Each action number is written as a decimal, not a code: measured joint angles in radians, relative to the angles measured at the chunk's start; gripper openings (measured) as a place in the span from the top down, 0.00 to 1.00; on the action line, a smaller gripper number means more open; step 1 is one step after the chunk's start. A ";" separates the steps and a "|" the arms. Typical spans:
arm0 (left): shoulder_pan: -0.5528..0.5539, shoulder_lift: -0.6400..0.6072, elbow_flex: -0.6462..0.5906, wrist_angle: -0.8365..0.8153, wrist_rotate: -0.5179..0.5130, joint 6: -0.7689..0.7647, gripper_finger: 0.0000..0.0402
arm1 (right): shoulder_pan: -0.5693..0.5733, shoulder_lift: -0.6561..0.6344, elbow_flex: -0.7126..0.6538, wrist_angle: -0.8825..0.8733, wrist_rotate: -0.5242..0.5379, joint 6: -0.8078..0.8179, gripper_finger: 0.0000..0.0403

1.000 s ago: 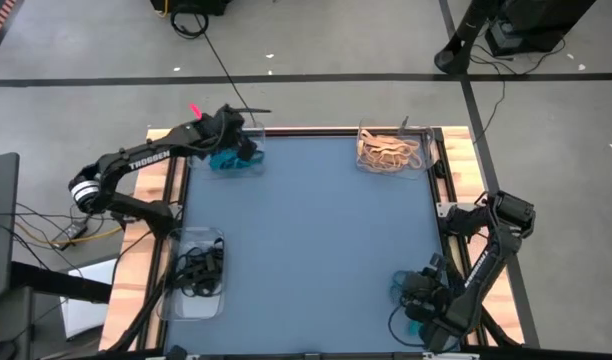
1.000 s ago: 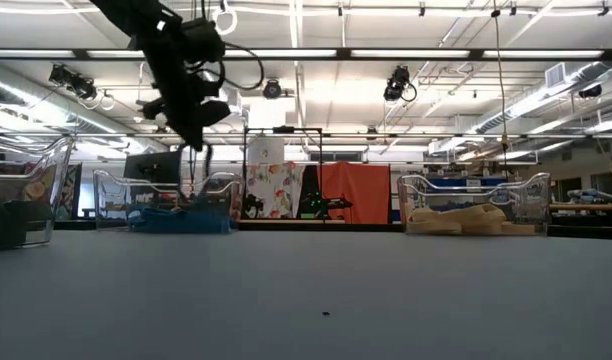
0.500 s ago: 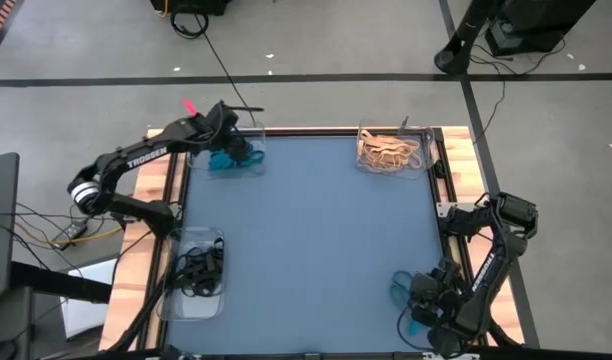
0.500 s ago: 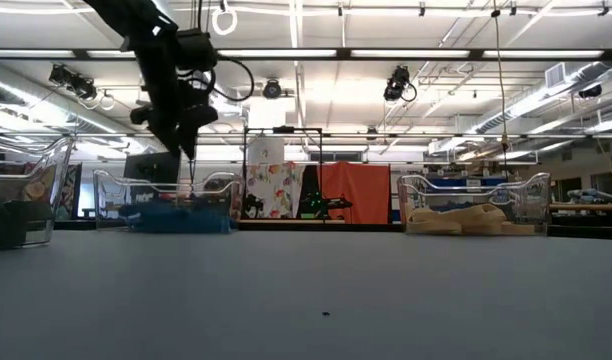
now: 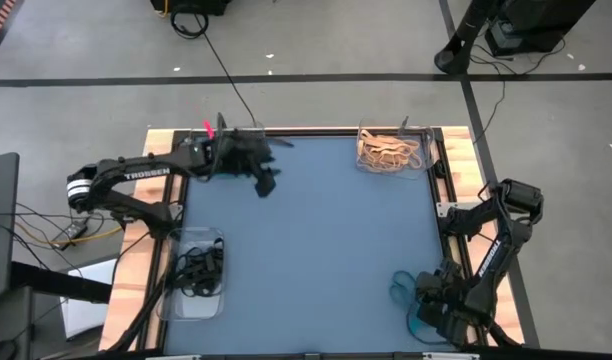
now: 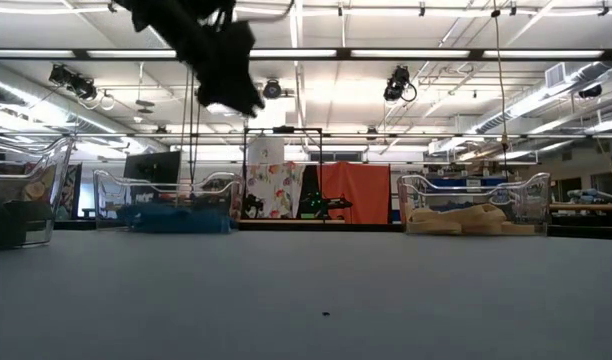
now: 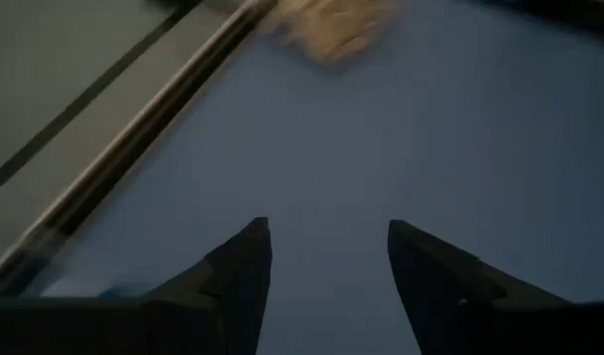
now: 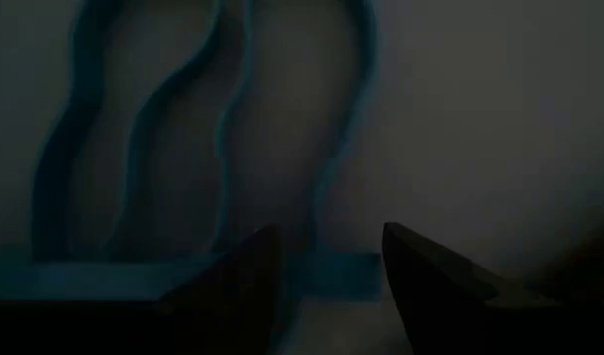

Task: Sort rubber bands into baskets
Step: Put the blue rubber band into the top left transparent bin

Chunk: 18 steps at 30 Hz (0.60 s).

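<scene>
Since a second ago, my left gripper (image 5: pixel 267 181) has swung away from the teal basket (image 5: pixel 248 133) at the mat's far left corner and now hangs over the blue mat (image 5: pixel 316 230). Its fingers (image 7: pixel 245 268) are partly open with nothing between them.

My right gripper (image 5: pixel 427 296) has pulled back toward the mat's near right corner. Its fingers (image 8: pixel 251 268) are apart and hold nothing too.

Teal rubber bands (image 8: pixel 223 128) lie on the mat at that corner, right in front of the right gripper. Their long way runs straight away from its fingers. I think the right arm should grab them, since it is much nearer.

The tan basket (image 5: pixel 393 150) sits at the mat's far right corner, and the black basket (image 5: pixel 195 273) by its left edge.
</scene>
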 joint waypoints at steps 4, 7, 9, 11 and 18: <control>-0.127 -0.002 0.000 0.096 -0.013 0.000 0.49 | -0.019 -0.017 -0.106 0.189 0.025 -0.009 0.54; -0.197 -0.002 0.000 0.145 -0.017 0.000 0.49 | -0.029 -0.028 -0.150 0.249 0.006 -0.013 0.58; -0.231 -0.001 0.000 0.166 -0.024 0.000 0.49 | -0.031 -0.031 -0.156 0.252 -0.001 -0.016 0.64; -0.262 0.006 0.000 0.181 -0.042 -0.007 0.49 | -0.033 -0.037 -0.153 0.244 0.009 -0.031 0.74; -0.326 0.125 0.000 0.284 -0.054 -0.022 0.49 | -0.066 -0.091 -0.094 0.084 0.277 -0.078 0.96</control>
